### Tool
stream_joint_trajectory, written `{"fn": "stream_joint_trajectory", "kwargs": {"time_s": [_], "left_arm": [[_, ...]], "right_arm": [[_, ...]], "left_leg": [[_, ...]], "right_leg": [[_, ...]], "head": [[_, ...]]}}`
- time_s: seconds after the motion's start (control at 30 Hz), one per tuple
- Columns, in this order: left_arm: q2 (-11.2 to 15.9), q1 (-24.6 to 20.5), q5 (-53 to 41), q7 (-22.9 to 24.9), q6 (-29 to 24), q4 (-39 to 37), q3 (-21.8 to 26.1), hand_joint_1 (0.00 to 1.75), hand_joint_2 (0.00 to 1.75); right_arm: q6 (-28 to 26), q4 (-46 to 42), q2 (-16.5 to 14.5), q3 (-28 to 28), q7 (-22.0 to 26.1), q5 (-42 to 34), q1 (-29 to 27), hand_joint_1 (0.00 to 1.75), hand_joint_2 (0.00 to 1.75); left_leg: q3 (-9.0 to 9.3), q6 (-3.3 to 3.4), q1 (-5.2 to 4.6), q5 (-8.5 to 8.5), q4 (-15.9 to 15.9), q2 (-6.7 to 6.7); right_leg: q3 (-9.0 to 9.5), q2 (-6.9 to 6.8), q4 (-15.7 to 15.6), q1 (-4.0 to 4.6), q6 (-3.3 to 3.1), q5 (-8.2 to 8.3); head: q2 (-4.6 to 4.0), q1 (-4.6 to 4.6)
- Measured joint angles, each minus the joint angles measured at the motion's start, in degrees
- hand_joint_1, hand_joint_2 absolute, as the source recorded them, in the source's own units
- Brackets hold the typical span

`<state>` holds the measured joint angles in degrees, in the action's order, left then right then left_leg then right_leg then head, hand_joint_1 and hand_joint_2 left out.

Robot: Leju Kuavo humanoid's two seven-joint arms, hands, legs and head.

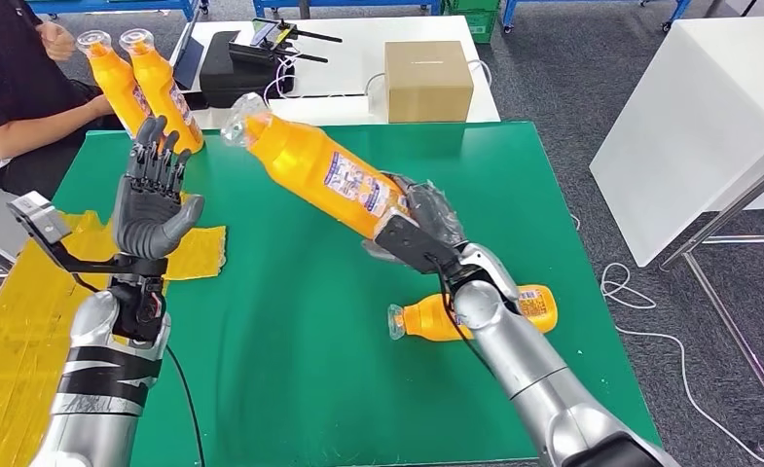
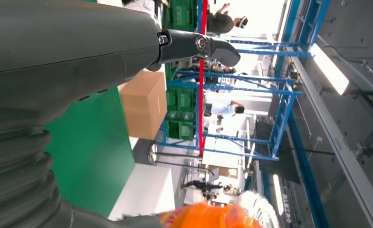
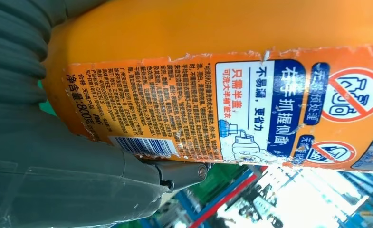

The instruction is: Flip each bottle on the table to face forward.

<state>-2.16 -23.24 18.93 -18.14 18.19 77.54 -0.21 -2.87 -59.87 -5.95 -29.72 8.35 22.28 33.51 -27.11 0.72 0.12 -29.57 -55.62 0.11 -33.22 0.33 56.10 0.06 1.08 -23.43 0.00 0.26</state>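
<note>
Head view: right hand (image 1: 418, 226), sheathed in clear crinkled plastic, wrapped round the base of a tall orange bottle (image 1: 324, 175), lifted off the green table (image 1: 358, 389) and tilted, clear cap end up toward the far left. Glossy smooth plastic body, blue-and-white printed label facing up. Right wrist view: same label close up, edges torn and flaking, barcode near the thick grey index finger pressed against the bottle's underside. Second orange bottle (image 1: 475, 314) flat on its side on the green felt-like surface, partly behind the right forearm, cap end pointing left. Two more orange bottles (image 1: 139, 83) upright at the far left corner, clear domed caps on top. Left hand (image 1: 152, 199) raised, palm forward, dark jointed fingers spread wide, holding nothing. Crumpled yellow sheet (image 1: 27, 321) along the left edge. Brown cardboard box (image 1: 428, 80), square and matte, on the white table behind. Person's arm (image 1: 37, 122) at far left.
</note>
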Motion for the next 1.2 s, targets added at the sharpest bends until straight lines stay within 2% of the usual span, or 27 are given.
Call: {"fn": "stream_joint_trajectory", "kwargs": {"time_s": [0.13,0.43,0.8,1.2], "left_arm": [[-0.37,-0.57,0.01,0.04,-0.02,-0.91,-0.51,0.0,1.75],[-0.53,-1.19,0.04,0.13,-0.04,-2.07,-0.7,0.0,1.75],[-1.25,-2.1,2.12,0.6,1.4,-4.11,-2.4,0.0,1.75],[-1.34,-1.9,3.45,0.1,4.7,-6.31,-5.03,0.0,1.75]], "right_arm": [[-0.44,1.15,-2.34,-0.26,0.26,0.09,-0.71,1.75,1.75],[-0.45,2.73,-3.95,-0.37,0.53,0.07,-0.82,1.75,1.75],[-1.01,5.79,-7.95,-3.02,1.4,-1.04,-0.65,1.75,1.75],[-1.43,8.61,-9.32,-3.68,1.29,-2.56,2.67,1.75,1.75]], "left_leg": [[-0.01,0.0,0.0,0.0,0.0,0.0],[-0.01,0.0,-0.01,0.0,0.0,0.0],[-0.02,0.0,-0.01,0.0,0.0,0.0],[-0.04,0.0,-0.02,0.0,0.0,0.0]], "right_leg": [[0.0,0.01,0.0,-0.04,0.0,0.0],[0.0,0.01,0.01,-0.05,0.0,0.0],[-0.02,0.01,0.01,-0.04,0.0,0.0],[-0.02,0.01,0.01,-0.07,0.0,0.0]], "head": [[0.0,0.0],[0.0,0.01],[0.0,0.0],[0.0,0.0]]}}
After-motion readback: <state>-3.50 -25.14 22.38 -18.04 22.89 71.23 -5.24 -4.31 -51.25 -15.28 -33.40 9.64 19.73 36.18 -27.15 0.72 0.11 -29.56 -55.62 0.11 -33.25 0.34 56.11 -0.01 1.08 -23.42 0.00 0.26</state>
